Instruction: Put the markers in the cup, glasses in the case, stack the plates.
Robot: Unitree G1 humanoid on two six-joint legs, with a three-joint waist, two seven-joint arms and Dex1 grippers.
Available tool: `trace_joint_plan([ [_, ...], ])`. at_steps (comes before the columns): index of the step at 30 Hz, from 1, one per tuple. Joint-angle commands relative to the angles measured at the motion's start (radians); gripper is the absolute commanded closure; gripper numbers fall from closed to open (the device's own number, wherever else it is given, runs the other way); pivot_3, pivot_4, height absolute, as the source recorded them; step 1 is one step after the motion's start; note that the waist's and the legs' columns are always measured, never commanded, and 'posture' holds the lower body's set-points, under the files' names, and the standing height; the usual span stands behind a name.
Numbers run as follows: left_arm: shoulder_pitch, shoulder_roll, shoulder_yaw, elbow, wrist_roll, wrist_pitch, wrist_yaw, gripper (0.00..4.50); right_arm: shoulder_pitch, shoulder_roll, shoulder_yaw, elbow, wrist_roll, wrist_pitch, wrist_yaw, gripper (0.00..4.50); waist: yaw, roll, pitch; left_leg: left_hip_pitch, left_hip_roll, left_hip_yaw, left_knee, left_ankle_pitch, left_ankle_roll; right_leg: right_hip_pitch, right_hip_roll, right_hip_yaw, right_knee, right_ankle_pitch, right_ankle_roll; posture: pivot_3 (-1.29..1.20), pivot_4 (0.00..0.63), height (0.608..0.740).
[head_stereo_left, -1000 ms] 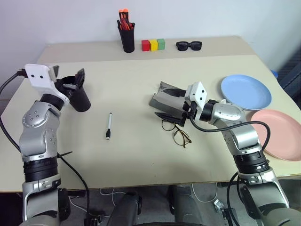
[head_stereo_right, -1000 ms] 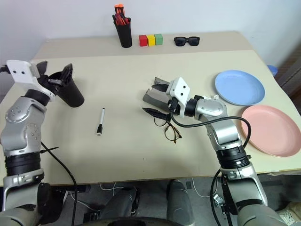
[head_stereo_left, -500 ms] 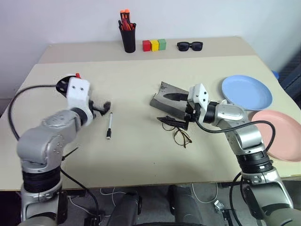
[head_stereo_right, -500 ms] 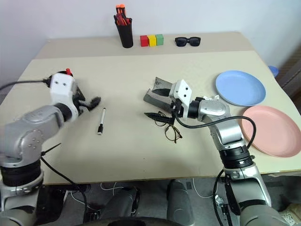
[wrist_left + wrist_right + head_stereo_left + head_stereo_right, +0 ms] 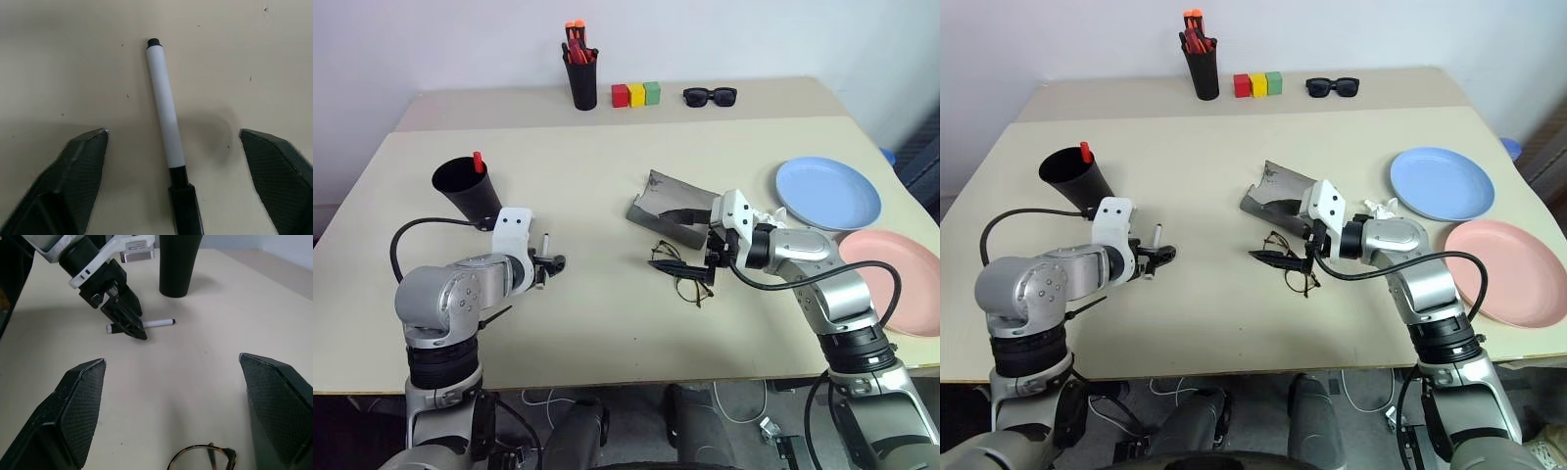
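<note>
A white marker (image 5: 165,105) with black ends lies flat on the table, and my left gripper (image 5: 172,133) stands open low over it, one finger on each side, apart from it. The black cup (image 5: 468,188) stands upright behind that hand, with a red marker end (image 5: 477,157) poking from its mouth. My right gripper (image 5: 677,243) is open and points left, between the grey case (image 5: 668,204), lid open, and the glasses (image 5: 685,281) on the table below it. The blue plate (image 5: 827,193) and the pink plate (image 5: 901,282) lie side by side at the right.
At the back stand a narrow black cup of red-orange pens (image 5: 580,76), three coloured blocks (image 5: 635,94) and black sunglasses (image 5: 709,95). The pink plate reaches the table's right edge.
My left arm has swung from the cup's mouth down and right, tipping its gripper onto the white marker. The red marker end now shows in the cup. The right gripper has barely moved.
</note>
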State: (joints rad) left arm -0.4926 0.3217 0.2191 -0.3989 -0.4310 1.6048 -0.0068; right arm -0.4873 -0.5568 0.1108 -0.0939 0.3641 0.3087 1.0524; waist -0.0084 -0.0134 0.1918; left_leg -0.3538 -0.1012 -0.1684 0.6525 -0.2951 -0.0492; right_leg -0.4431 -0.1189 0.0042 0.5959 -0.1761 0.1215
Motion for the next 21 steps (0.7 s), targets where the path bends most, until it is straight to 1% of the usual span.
trace_joint_plan([
  [1,0.018,-0.018,-0.012,0.008,0.012,0.010,0.004,1.85,-0.005,0.009,-0.016,-0.030,-0.006,-0.037,-0.019,0.00,0.000,0.000,0.000,0.000,0.000,0.000,0.000,0.000,0.000,0.000,0.000,0.000,0.000,0.000,0.000,0.00,0.150,0.740],
  [2,0.020,-0.020,-0.012,0.007,0.014,0.010,0.004,2.31,-0.005,0.010,-0.015,-0.028,-0.010,-0.042,-0.025,0.00,0.000,0.000,0.000,0.000,0.000,0.000,0.000,0.000,0.000,0.000,0.000,0.000,0.000,0.000,0.000,0.00,0.150,0.740],
  [4,0.015,-0.023,-0.013,0.010,0.020,0.010,0.004,3.41,-0.006,0.013,-0.013,-0.027,-0.010,-0.044,-0.029,0.00,0.001,0.000,0.000,0.000,0.000,0.000,0.000,0.000,0.000,0.000,0.000,0.000,0.000,0.000,0.000,0.00,0.150,0.740],
  [6,0.010,-0.026,-0.012,0.010,0.029,0.010,0.003,4.39,-0.007,0.017,-0.010,-0.030,-0.010,-0.046,-0.035,0.00,0.001,0.000,0.000,0.000,0.000,0.000,0.000,0.000,0.000,0.000,0.000,0.000,0.000,0.000,0.000,0.00,0.150,0.740],
  [7,0.007,-0.028,-0.011,0.008,0.034,0.010,0.000,4.46,-0.008,0.020,-0.008,-0.030,-0.011,-0.047,-0.038,0.00,0.001,0.000,0.000,0.000,0.000,0.000,0.000,0.000,0.000,0.000,0.000,0.000,0.000,0.000,0.000,0.00,0.150,0.740],
  [9,-0.003,-0.022,-0.017,0.000,0.041,0.008,-0.010,4.46,-0.012,0.023,-0.006,-0.026,-0.016,-0.053,-0.043,0.00,0.001,0.000,0.000,0.000,0.000,0.000,0.000,0.000,0.000,0.000,0.000,0.000,0.000,0.000,0.000,0.00,0.150,0.740],
  [11,-0.006,-0.005,-0.036,-0.021,0.037,-0.054,-0.042,4.46,-0.014,0.026,-0.006,-0.020,-0.023,-0.060,-0.046,0.00,0.001,0.000,0.000,0.000,0.000,0.000,0.000,0.000,0.000,0.000,0.000,0.000,0.000,0.000,0.000,0.00,0.150,0.740],
  [13,-0.006,0.030,-0.064,-0.051,0.017,-0.221,-0.135,4.46,-0.014,0.025,-0.007,-0.014,-0.028,-0.064,-0.044,0.00,0.001,0.000,0.000,0.000,0.000,0.000,0.000,0.000,0.000,0.000,0.000,0.000,0.000,0.000,0.000,0.00,0.150,0.740],
  [15,-0.025,0.041,-0.071,-0.047,0.063,-0.480,-0.178,4.46,-0.018,0.030,-0.008,-0.007,-0.031,-0.065,-0.047,0.00,0.000,0.000,0.000,-0.001,0.000,0.000,0.001,0.000,-0.001,0.000,0.000,0.000,0.000,0.000,0.000,0.00,0.150,0.740],
  [18,-0.076,0.036,-0.034,0.012,0.125,-0.778,-0.175,4.46,-0.024,0.035,-0.006,-0.002,-0.033,-0.067,-0.050,0.00,0.000,0.000,0.000,-0.001,0.001,0.000,0.000,0.001,-0.001,-0.001,0.000,0.000,-0.001,0.000,-0.001,0.00,0.150,0.740],
  [21,-0.118,0.078,0.010,0.107,0.198,-1.007,-0.151,4.46,-0.028,0.040,-0.003,0.004,-0.037,-0.071,-0.051,0.00,-0.004,0.000,0.000,-0.001,0.001,0.001,0.000,0.001,-0.001,-0.001,0.000,0.000,-0.001,0.001,-0.001,0.00,0.150,0.740],
])
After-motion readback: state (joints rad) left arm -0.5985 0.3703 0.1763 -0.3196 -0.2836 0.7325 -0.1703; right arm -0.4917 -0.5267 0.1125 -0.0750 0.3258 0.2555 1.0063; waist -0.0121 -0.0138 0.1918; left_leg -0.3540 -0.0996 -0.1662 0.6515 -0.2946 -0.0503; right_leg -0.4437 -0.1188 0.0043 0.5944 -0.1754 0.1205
